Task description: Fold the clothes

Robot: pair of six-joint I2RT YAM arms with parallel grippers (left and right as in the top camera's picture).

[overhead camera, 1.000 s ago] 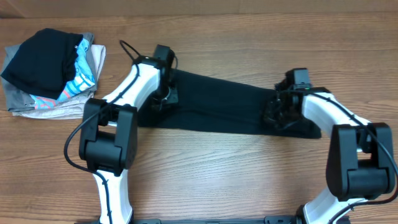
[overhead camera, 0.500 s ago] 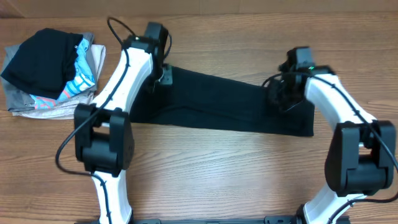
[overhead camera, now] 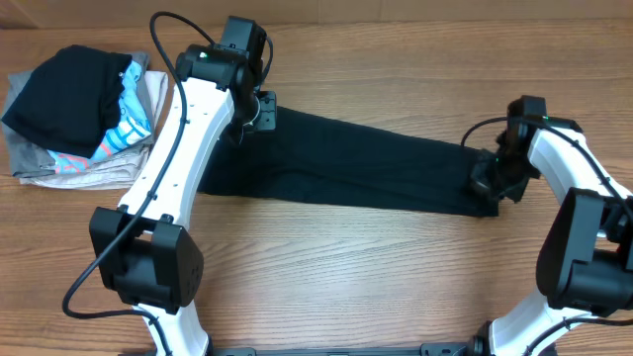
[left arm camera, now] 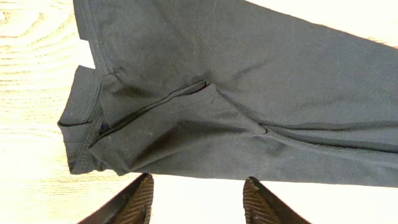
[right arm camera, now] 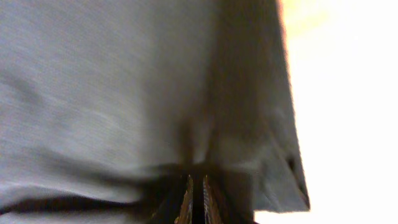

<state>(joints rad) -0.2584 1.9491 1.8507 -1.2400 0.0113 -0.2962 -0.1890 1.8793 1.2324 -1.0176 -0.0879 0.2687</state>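
The clothes (overhead camera: 356, 173), a black T-shirt, lie as a long narrow strip across the table, running from upper left down to the right. My left gripper (overhead camera: 259, 111) hovers at the strip's left end, open and holding nothing. In the left wrist view its fingers stand apart over bare wood (left arm camera: 198, 182), just off the shirt's edge (left arm camera: 236, 93), with the ribbed collar (left arm camera: 79, 130) at the left. My right gripper (overhead camera: 492, 180) is shut on the strip's right end. In the right wrist view the fingertips (right arm camera: 195, 186) pinch bunched black fabric (right arm camera: 124, 81).
A pile of folded garments (overhead camera: 79, 114), black over grey and turquoise-patterned ones, sits at the far left. Bare wooden table (overhead camera: 346, 277) lies in front of the shirt. Both arm bases stand at the near edge.
My left gripper has opened, let go of the shirt's left end and risen straight up. My right gripper has pulled its end to the right, stretching the strip longer.
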